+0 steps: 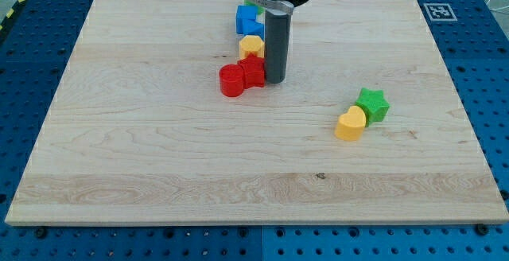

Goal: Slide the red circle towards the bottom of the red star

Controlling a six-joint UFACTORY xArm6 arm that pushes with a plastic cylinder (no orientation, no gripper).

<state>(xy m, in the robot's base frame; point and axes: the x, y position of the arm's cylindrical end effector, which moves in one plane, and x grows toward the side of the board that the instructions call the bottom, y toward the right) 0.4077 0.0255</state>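
Two red blocks were found touching on the worktop (119, 157): the red circle (231, 80) lay against the lower-left side of the red star (253, 72). My tip (276, 81) stood just right of the star. No jaws are fitted; nothing was held. Judged nearly complete; only a small nudge beneath the star remained.

Straight dark grey rod under a wider black collar with silvery rim, my tip (276, 81) blunt.
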